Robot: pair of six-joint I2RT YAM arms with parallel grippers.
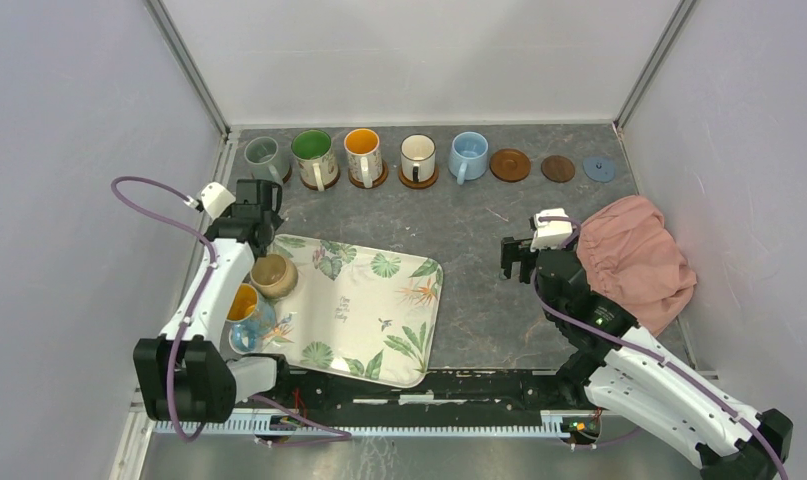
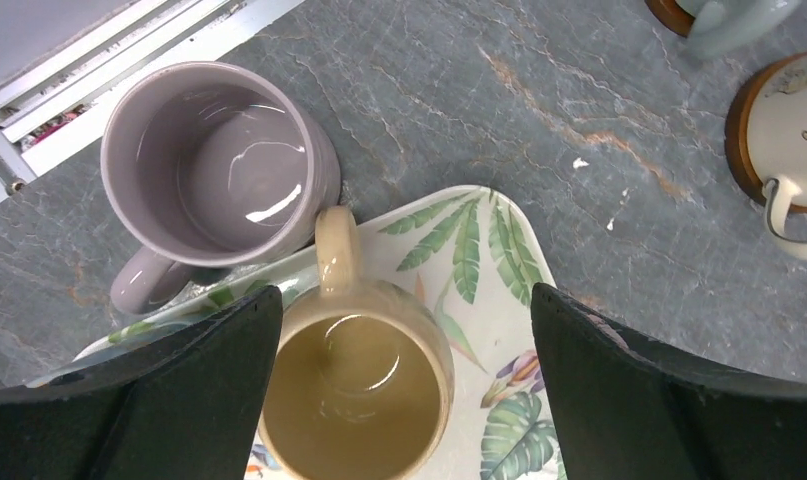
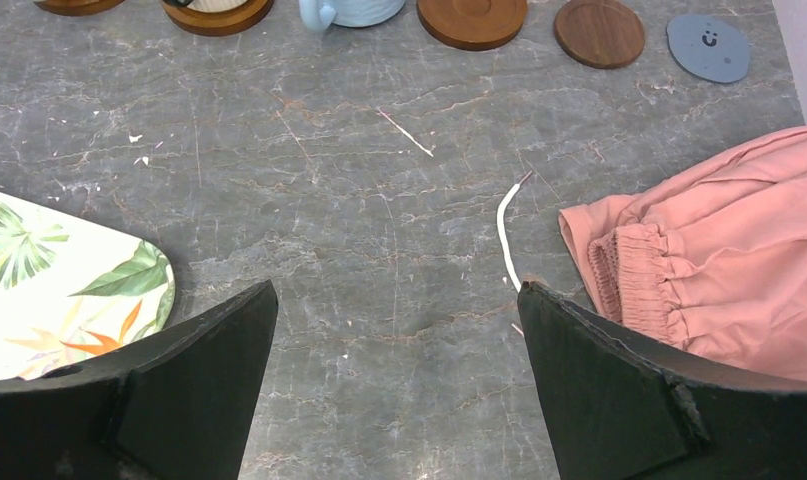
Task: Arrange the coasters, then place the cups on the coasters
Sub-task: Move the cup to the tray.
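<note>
We saw both wide: the left claw over the tan cup, the right claw three o'clock of the tray.

Along the far edge, left to right, a grey-green mug, a floral mug with green inside, an orange-inside mug and a cream mug with dark rim stand upright, each on a brown wooden coaster. Just right stands a light blue mug; no coaster lies under it. Further right three bare coasters lie flat in line: a reddish-brown coaster, a dark brown coaster, a grey-blue coaster. A tan mug stands upright on the far left corner of the leaf-print tray, its handle toward a pale pink mug just beside that corner. A blue mug with orange inside sits at the tray's near left edge.
</note>
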